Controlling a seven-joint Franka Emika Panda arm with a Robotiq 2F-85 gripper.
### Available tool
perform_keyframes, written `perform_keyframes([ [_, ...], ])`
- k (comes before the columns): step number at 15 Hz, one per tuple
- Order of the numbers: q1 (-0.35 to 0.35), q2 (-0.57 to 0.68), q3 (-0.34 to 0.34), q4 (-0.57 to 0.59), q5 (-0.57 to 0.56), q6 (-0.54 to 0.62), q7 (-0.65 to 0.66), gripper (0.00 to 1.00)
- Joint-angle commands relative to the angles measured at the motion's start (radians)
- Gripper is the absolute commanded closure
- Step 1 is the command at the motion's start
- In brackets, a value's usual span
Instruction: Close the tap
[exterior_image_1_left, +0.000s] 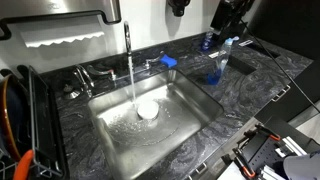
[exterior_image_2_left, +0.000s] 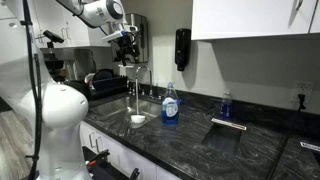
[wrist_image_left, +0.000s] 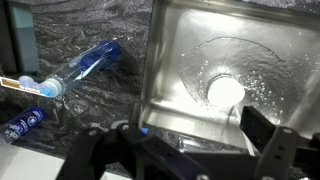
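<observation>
In an exterior view, the tall, slim chrome tap (exterior_image_1_left: 127, 40) stands at the back rim of the square stainless-steel sink (exterior_image_1_left: 195, 100). Its small chrome lever (exterior_image_1_left: 170, 62) sits off to one side. Water runs from it in a steady stream (so nothing is closed yet). I reckon the lever's small size is the hazard: a push landing off-centre could slide off the smooth metal, or swing it the wrong way and strengthen the flow.

In an exterior view from across the room, the dark Robotiq gripper (exterior_image_2_left: 127, 48) hangs just above the tap (exterior_image_2_left: 137, 72), not touching it. A blue-filled clear bottle (exterior_image_2_left: 171, 105) stands near on the dark marbled counter (exterior_image_2_left: 250, 140). A wide sweep might topple it.

In the wrist view, the gripper (wrist_image_left: 185, 138) has its jaws spread well apart with nothing between them, and the wet basin lies below. The tap itself looks polished, thin and slippery.
</observation>
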Motion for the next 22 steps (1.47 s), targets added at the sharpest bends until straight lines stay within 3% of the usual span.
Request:
perform_keyframes([
  [1, 0.025, 0.004, -0.021, 0.003, -0.009, -0.003, 0.008, 0.00],
  [3, 0.028, 0.009, -0.024, 0.001, -0.006, 0.001, 0.014, 0.00],
  [5, 0.053, 0.004, -0.040, 0.001, -0.004, -0.009, -0.099, 0.00],
  [6, 0.041, 0.004, -0.030, 0.003, -0.007, -0.003, -0.020, 0.00],
  [9, 0.057, 0.003, -0.038, 0.003, -0.006, -0.003, -0.066, 0.00],
  [14, 0.019, 0.049, -0.012, -0.022, -0.004, 0.044, 0.273, 0.00],
  [22, 0.018, 0.202, -0.021, -0.039, -0.009, 0.289, 0.772, 0.00],
])
